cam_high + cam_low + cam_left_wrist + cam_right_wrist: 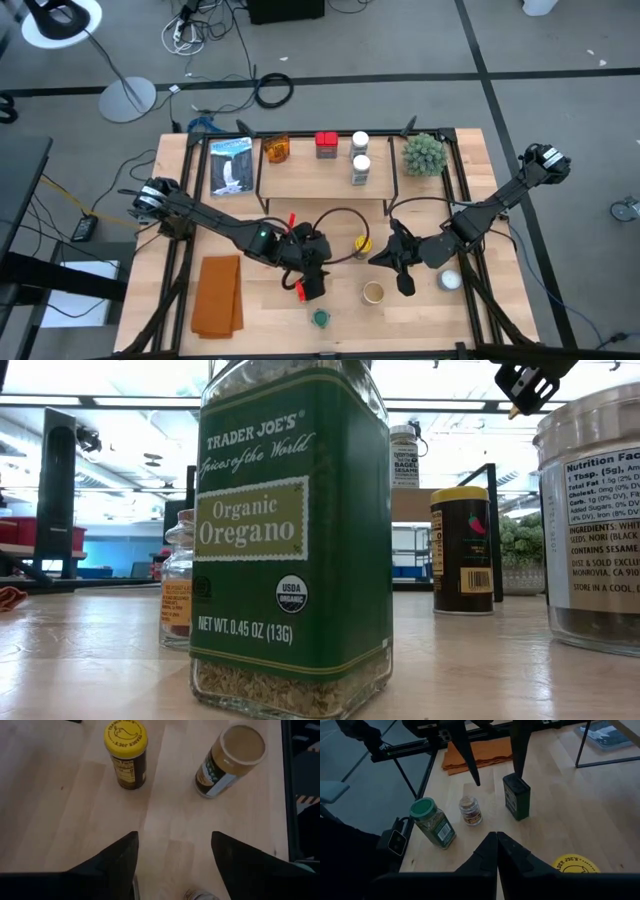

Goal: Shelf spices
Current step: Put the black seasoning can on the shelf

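The table (270, 320) is pale bare wood, flat and rather smooth, so a jar can slide if I push it. Around it is grey floor with loose cables (200, 30). The shelf (310, 180) stands at the twelve o'clock side of the table and already carries four spices. The others stand loose on the table, toward six o'clock from it.

The tall oregano jar (290, 530) is glass, I judge light but breakable and slippery; I would take it across its flat sides, below the lid. The dark tin (516, 797) looks stiff and easy to hold. The tan-lidded jar (230, 757) and the yellow-lidded jar (126, 752) are round, so I would close low on the body. The small jar (470, 810) may tip.

My left fingers (117, 862) are well apart above the table near that small jar, and hold nothing. My right fingers (485, 855) are pressed together, empty, toward three o'clock.
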Robot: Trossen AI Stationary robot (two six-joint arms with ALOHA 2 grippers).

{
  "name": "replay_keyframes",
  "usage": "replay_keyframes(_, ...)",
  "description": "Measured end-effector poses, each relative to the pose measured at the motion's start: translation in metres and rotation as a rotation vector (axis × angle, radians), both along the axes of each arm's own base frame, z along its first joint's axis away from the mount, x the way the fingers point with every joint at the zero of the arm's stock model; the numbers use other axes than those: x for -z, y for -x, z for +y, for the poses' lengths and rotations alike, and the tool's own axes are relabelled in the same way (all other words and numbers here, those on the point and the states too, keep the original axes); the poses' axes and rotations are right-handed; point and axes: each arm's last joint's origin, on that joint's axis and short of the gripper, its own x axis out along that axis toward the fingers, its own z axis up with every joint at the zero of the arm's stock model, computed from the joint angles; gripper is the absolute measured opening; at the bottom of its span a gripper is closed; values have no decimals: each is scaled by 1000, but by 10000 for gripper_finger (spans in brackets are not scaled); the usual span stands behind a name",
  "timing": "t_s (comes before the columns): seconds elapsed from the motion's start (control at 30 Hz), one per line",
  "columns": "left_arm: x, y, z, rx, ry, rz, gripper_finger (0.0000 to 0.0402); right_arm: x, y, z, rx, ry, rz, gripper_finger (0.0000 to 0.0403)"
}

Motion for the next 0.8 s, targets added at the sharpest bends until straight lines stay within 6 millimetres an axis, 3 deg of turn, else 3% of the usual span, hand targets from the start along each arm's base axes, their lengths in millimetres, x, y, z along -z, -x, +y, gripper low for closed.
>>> replay_keyframes(0.27, 15, 18, 12, -183, -63, 218, 257, 0, 0, 0, 0, 0, 0, 6)
replay_keyframes(0.8, 64, 25, 11, -163, -20, 364, 257, 0, 0, 0, -2, -1, 0, 7)
